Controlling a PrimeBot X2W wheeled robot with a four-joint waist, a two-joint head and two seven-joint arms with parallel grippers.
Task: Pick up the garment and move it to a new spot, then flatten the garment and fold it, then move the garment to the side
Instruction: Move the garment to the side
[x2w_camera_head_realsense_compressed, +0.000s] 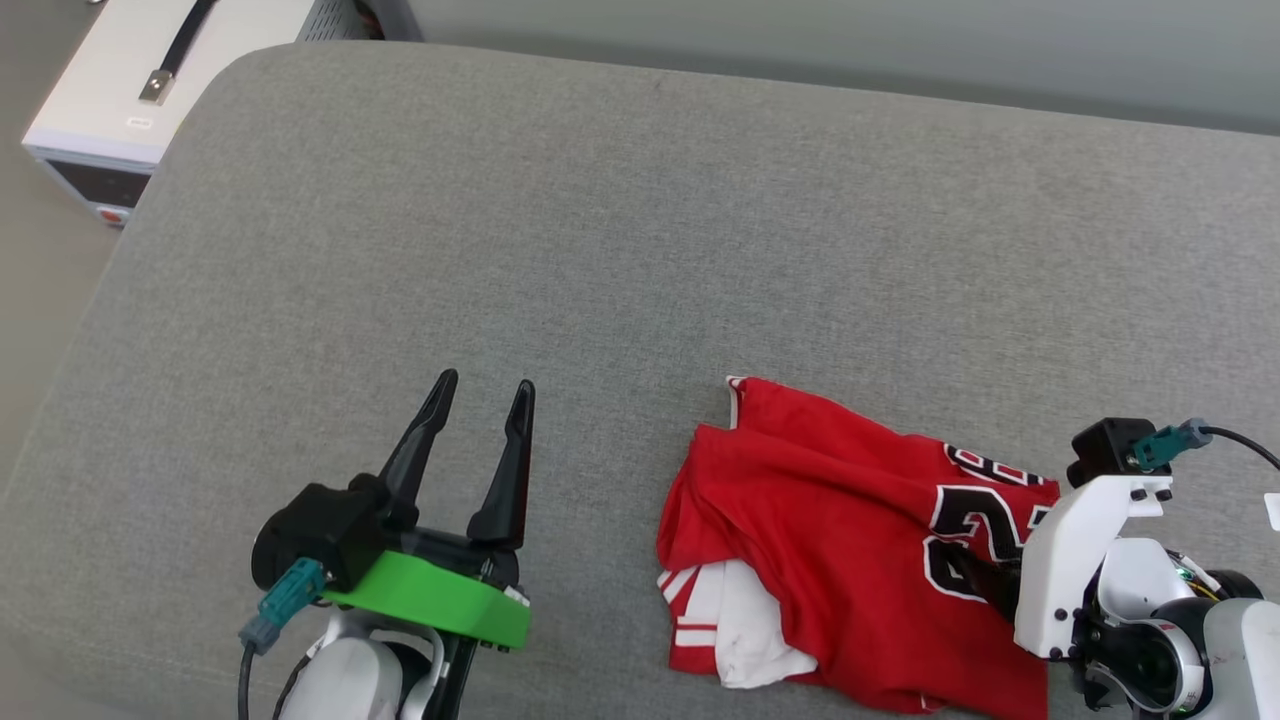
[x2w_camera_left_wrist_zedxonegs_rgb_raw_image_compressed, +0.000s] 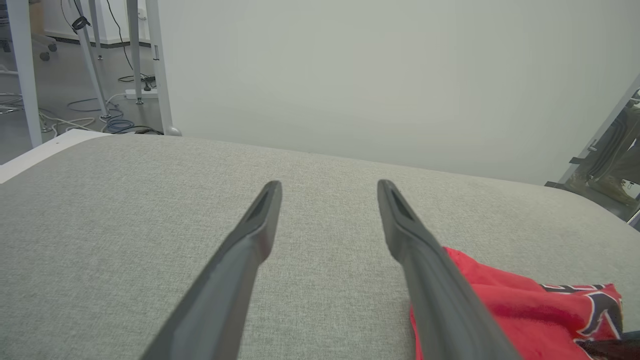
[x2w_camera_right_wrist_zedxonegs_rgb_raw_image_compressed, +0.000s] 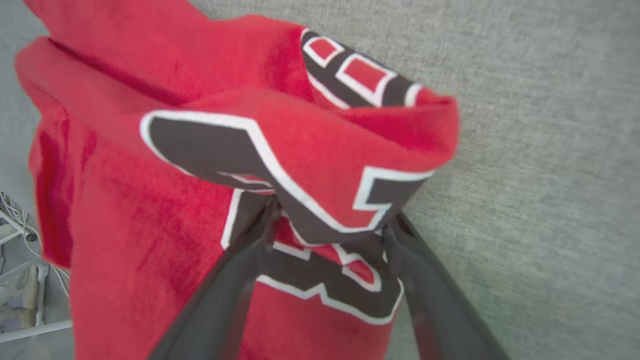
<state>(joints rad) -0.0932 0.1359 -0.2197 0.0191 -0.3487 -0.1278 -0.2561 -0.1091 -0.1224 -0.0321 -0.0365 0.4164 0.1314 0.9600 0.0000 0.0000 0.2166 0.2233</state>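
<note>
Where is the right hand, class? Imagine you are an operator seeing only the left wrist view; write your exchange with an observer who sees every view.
Observer: The right hand is on the garment, open fingers either side of a raised fold with black lettering.
Operator: Is the garment spread flat?
Observer: No, crumpled; a white sleeve pokes out at its near left corner.
Operator: Anything past the cushion's far left corner?
Observer: A white box with a black strap on top.

garment: red jersey, white striped sleeve, black white-outlined numerals | crumpled, bunched in folds | lying on grey cushion, robot's right
</note>
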